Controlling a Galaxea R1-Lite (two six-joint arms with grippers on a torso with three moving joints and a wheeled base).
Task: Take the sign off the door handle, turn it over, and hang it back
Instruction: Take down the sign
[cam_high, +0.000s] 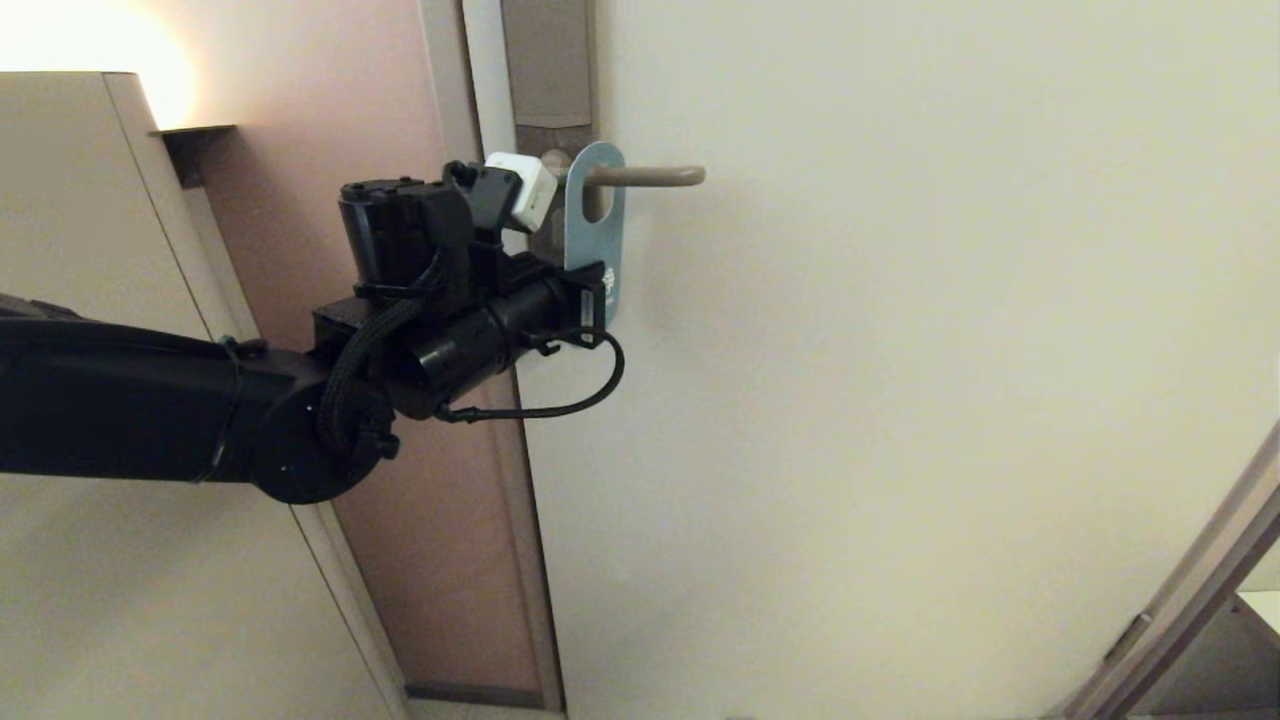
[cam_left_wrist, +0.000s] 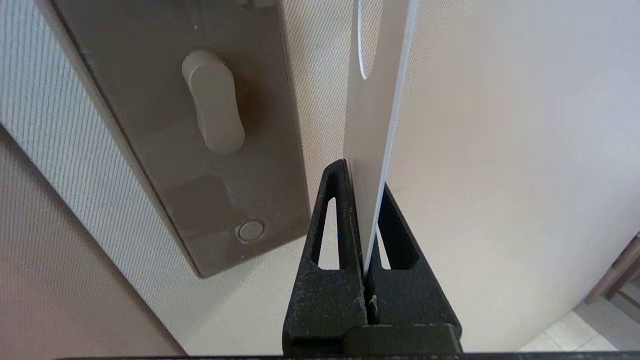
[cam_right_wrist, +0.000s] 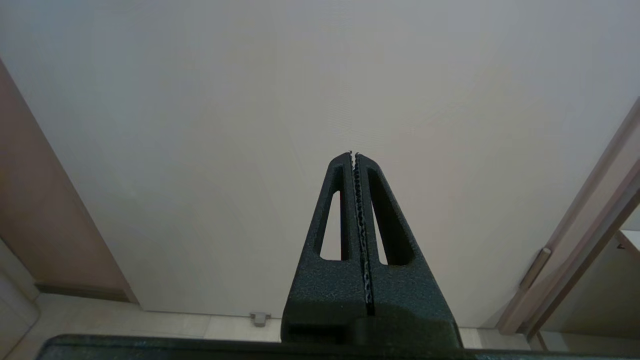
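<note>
In the head view, one sign (cam_high: 596, 235) hangs by its oval hole on the single door handle (cam_high: 640, 177), blue face outward, close to the lock plate end of the lever; the left gripper (cam_high: 590, 298) sits at the sign's lower end, while the right arm does not show here. The left wrist view looks along the sign (cam_left_wrist: 372, 140) edge-on, pale face showing: it is a thin flat card, so I judge it light and fairly stiff, yet likely to flex and to slide if squeezed weakly. The two fingers (cam_left_wrist: 332, 220) are pressed together on its lower edge, one on each face, which seems the sensible hold, well clear of the hole that must slip along the lever. Beside it stands one grey-brown lock plate (cam_left_wrist: 165, 100) carrying one thumb-turn knob (cam_left_wrist: 212, 102) and one small round button (cam_left_wrist: 250, 230). In the right wrist view, the right gripper (cam_right_wrist: 354, 155) is parked facing the plain door (cam_right_wrist: 320, 75), its toothed fingers closed on each other with nothing between them.
</note>
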